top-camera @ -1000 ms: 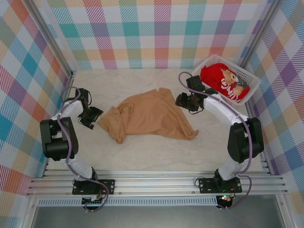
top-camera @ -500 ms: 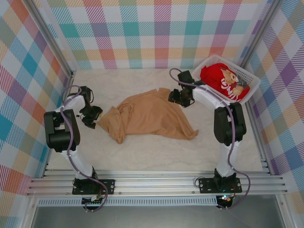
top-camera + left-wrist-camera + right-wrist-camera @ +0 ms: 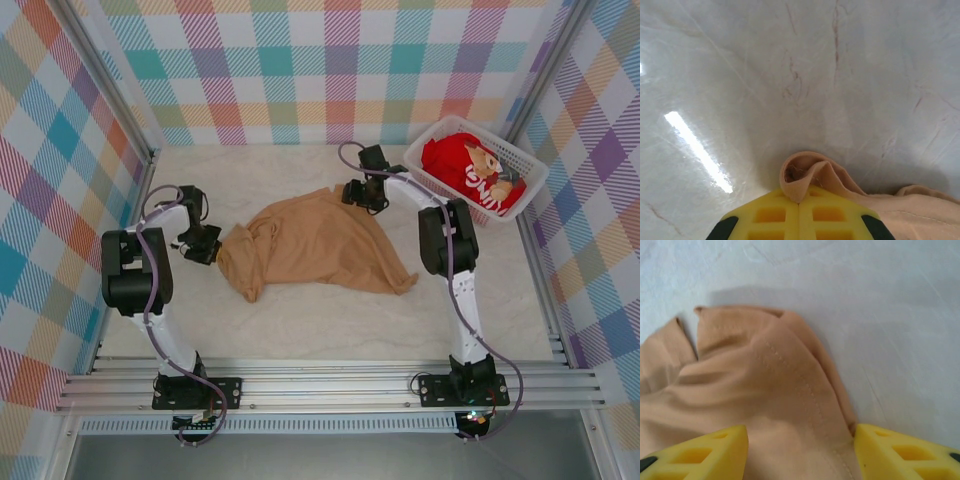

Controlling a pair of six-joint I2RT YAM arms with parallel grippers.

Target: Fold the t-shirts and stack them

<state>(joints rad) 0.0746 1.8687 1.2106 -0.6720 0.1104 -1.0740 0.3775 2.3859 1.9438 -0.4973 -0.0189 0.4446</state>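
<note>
A tan t-shirt (image 3: 315,245) lies crumpled in the middle of the table. My left gripper (image 3: 207,250) is at its left edge, shut on a small fold of the tan cloth (image 3: 807,172) that sticks out past the yellow fingers (image 3: 770,212). My right gripper (image 3: 352,192) is at the shirt's far right corner, open, its yellow fingers (image 3: 900,452) standing either side of a hemmed fold of the shirt (image 3: 770,390). A red t-shirt (image 3: 470,172) with a bear print lies bunched in the white basket (image 3: 525,160) at the back right.
Plaid walls close in the table on three sides, with metal posts at the corners. A metal rail (image 3: 330,385) runs along the near edge. Bare marbled tabletop (image 3: 300,320) lies in front of the tan shirt.
The left gripper has closed on the shirt's left edge. The right gripper has moved left and away to the shirt's far right corner, with its jaws opening wider.
</note>
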